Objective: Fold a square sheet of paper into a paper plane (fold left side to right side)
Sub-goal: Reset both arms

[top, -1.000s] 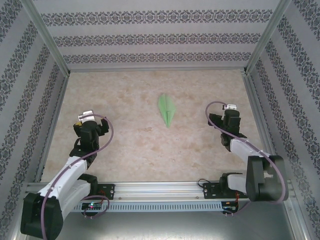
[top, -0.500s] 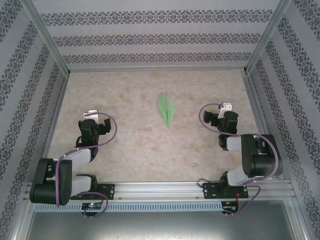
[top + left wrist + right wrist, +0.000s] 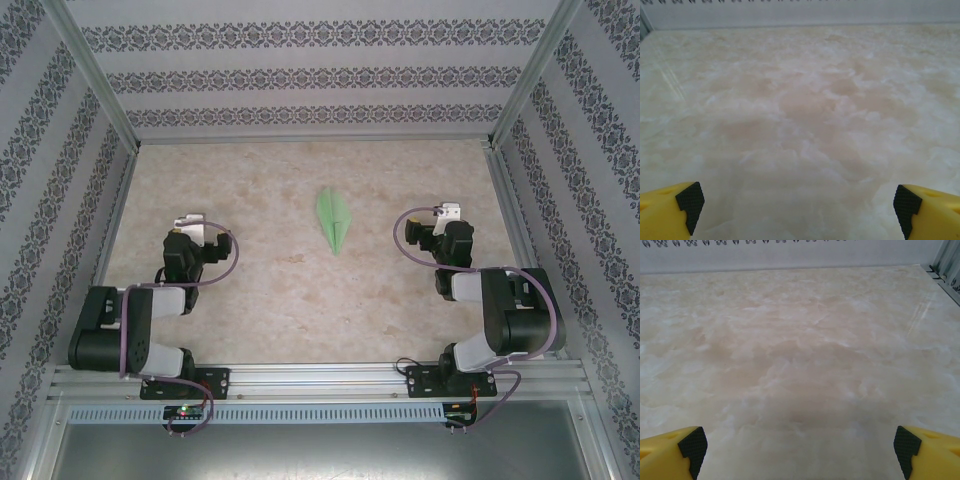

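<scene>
Paper plane [image 3: 333, 220]: flat on the counter [image 3: 280, 300], mid-field, touching neither arm.
Long axis: near-to-far, slightly skewed, sharp tip towards the arm bases.
Left end effector [image 3: 188, 224]: jaws wide, nothing held; the plane lies to its right and slightly farther out.
Right end effector [image 3: 447, 212]: jaws wide, nothing held; the plane lies to its left, about level; judged the nearer of the two.
Hard to make out: creases and centre ridge too small from above; fold symmetry unverified.
</scene>
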Tool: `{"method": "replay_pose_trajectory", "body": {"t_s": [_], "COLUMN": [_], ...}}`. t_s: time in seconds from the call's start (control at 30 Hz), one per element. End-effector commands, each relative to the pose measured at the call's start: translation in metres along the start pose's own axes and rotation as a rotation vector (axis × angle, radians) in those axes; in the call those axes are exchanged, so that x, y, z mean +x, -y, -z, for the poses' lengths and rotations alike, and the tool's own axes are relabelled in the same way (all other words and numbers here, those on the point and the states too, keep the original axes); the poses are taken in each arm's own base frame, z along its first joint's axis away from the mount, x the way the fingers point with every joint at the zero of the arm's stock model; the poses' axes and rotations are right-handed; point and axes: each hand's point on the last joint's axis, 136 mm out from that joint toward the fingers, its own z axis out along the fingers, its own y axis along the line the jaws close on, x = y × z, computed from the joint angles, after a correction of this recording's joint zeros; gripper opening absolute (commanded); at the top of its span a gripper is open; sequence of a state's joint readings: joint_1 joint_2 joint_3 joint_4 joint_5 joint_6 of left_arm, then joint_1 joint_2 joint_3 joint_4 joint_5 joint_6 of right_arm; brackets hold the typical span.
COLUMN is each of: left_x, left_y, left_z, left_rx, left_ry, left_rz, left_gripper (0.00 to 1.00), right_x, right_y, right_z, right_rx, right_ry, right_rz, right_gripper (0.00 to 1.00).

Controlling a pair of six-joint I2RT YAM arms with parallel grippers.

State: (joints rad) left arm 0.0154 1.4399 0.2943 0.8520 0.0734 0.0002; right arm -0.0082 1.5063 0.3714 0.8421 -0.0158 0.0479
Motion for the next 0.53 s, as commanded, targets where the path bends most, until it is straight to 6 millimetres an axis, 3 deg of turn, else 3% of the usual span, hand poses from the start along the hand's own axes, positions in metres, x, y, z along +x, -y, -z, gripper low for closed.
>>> {"method": "replay_pose_trajectory", "body": {"t_s": [0.0,0.1,0.5], "left_x": [-0.008,-0.007,-0.007], "left_y": [0.001,0.001,-0.003], "left_z": [-0.016,-0.03,-0.029], "left_rx": [0.022,0.024,-0.002], "left_ry": [0.05,-0.037,-0.027], "left_rz": [0.01,0.005,0.013], "left_gripper": [1.0,1.0,1.0], "right_x": [-0.017,-0.017,-0.017], "right_y": [-0.003,-0.003,-0.004], "right_z": [-0.001,-0.001,-0.002], "right_rx": [0.002,0.006,0.014], "right_ry": [0.048,0.048,0.046], "right_rz": [0.022,0.026,0.031], "right_gripper": [0.98,0.98,0.98]}}
